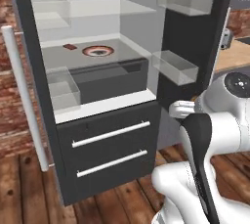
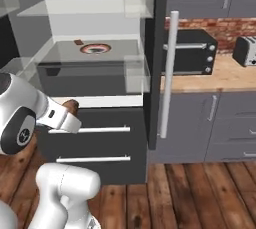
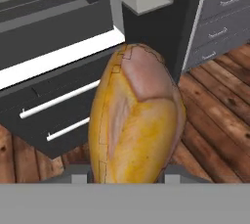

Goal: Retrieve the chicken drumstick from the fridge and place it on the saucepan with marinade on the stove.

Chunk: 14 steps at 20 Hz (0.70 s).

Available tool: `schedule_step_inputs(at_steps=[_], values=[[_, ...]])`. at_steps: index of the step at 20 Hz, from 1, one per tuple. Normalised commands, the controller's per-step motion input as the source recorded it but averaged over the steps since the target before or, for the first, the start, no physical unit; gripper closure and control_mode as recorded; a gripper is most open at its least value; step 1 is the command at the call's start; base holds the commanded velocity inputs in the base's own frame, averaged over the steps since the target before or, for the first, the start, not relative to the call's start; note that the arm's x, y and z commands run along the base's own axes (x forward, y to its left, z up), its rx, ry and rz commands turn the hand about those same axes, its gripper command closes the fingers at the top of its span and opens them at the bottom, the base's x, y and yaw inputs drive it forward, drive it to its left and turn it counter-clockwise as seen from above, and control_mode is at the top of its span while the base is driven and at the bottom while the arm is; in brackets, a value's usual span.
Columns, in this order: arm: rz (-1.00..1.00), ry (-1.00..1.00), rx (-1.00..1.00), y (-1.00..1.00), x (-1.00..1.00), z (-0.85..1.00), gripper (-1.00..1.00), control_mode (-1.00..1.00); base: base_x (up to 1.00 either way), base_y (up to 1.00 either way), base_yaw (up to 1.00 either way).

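Retention of the lumpy golden-yellow chicken drumstick (image 3: 136, 120) is the main concern: in the hand view the meat rises large between the gripper's (image 3: 126, 176) dark fingertips, which pinch it at its lower end, so the piece is held clear of the tall dark grey double-door fridge (image 1: 110, 154) and in front of its two drawers. Rounded, uneven meat gripped low down could, in my judgement, pivot or slip during a wide swing toward the stove, and a drop would land it on the brown wooden plank floor (image 2: 200, 193). A second risk is collision: the open fridge door (image 2: 156, 58) with its long pale bar handle (image 2: 168, 73) stands just beside the hand, and a sideways sweep could strike it or the clear plastic door bins (image 1: 175, 66). The right base view shows a brown tip of the drumstick (image 2: 70, 105) protruding beyond the white wrist, low in front of the upper drawer, plus a black countertop oven (image 2: 192, 52) on the wooden counter beyond the door. The left base view instead reveals the shelf, with a round patterned plate (image 1: 97, 50) and a small flat dark red piece (image 1: 69, 47) beside it
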Motion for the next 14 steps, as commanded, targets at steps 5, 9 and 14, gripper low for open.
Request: schedule_step_inputs(at_steps=[5,9,14], values=[[0.00,0.00,0.00,0.00,0.00,0.00,1.00,1.00,0.00,-0.88,-0.25],[0.00,0.00,0.00,0.00,0.00,0.00,1.00,1.00,0.08,-1.00,-0.15],[0.00,0.00,0.00,0.00,0.00,0.00,1.00,1.00,0.21,-1.00,-0.08]])
